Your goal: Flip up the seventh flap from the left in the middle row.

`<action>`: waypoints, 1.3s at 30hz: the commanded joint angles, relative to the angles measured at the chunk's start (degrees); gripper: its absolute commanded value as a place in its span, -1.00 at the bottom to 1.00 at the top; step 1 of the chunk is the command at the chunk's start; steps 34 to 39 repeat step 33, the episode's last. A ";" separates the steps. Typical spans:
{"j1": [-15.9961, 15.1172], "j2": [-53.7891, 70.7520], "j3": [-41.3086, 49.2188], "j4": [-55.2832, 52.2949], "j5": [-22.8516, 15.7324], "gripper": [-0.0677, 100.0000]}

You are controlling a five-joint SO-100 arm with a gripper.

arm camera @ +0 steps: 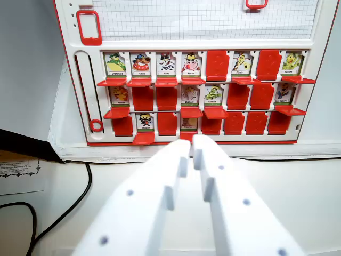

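White tabletop, red game board (69,80) ahead; seventh middle-row flap (261,96) up-right of nearly closed, empty gripper (192,146).

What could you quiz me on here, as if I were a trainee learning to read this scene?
1. How many slots in the top row of the red game board show an animal picture?
2. True or false: the seventh slot from the left in the middle row shows a picture.
3. Where does the black cable lie? A: at the wrist view's left. B: at the wrist view's right. C: on the board.
Key: 1: six. 2: false, it is plain red. 3: A.
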 commanded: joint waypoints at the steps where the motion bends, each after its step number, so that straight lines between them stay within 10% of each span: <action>1: -0.53 3.25 -2.64 0.18 -0.44 -1.00; 39: 0.26 3.69 -1.14 0.09 -0.09 -1.00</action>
